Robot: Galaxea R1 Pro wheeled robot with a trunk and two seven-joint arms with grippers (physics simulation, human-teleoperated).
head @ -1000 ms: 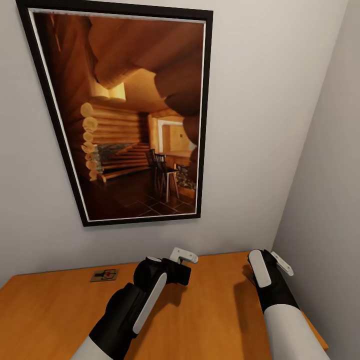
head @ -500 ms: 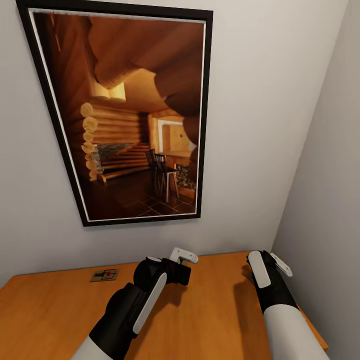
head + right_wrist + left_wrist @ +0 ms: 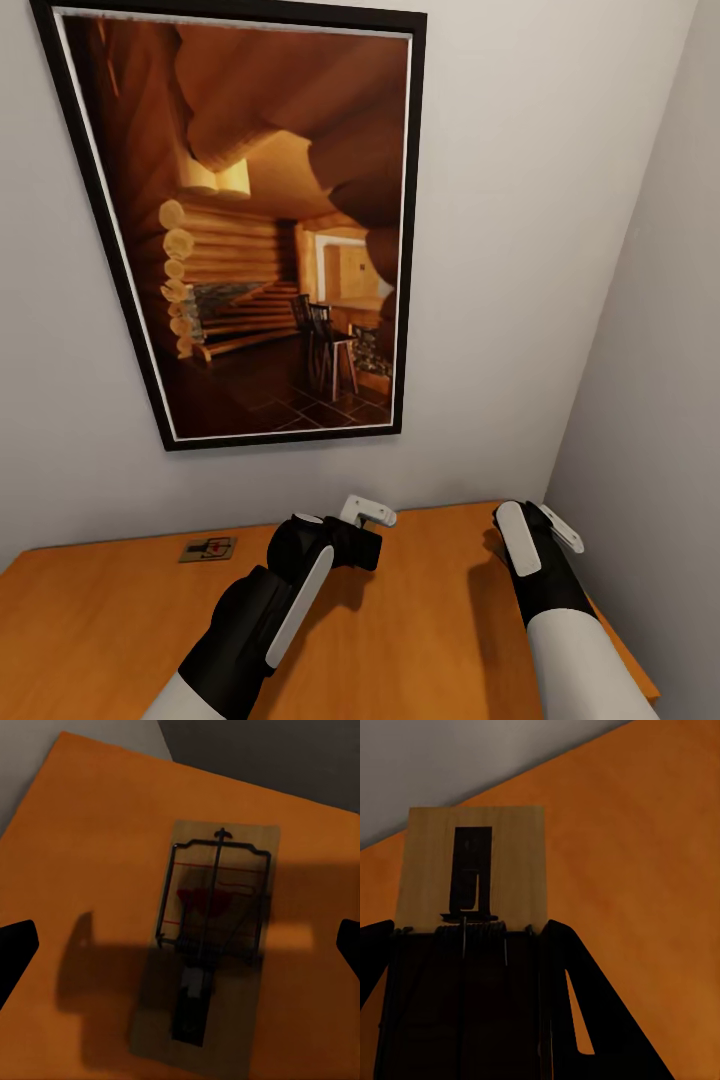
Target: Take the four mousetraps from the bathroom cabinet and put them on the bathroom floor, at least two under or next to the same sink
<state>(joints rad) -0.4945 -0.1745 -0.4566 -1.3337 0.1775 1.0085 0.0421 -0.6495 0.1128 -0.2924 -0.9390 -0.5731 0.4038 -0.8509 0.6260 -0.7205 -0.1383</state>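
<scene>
Head view: grey walls, framed picture (image 3: pixel 270 225) above the orange cabinet (image 3: pixel 100 630) top. One mousetrap (image 3: pixel 209 549) lies at its rear edge; left gripper (image 3: pixel 368 515) and right gripper (image 3: pixel 545 527) hover over the top.
Left wrist: fingers (image 3: pixel 577 1020) clamped on a second mousetrap (image 3: pixel 472 866).
Right wrist: fingertips (image 3: pixel 15 945) spread wide over a third mousetrap (image 3: pixel 210 945) lying flat near the top's corner.

Pale grey walls (image 3: pixel 520 250) meet in corner; large black-framed log-cabin picture (image 3: pixel 270 230) hangs above.

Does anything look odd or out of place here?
Mostly tidy. The oddity is mousetraps on a cabinet top: one lies near the wall, another lies flat below the open right gripper, and the left gripper holds a third.
</scene>
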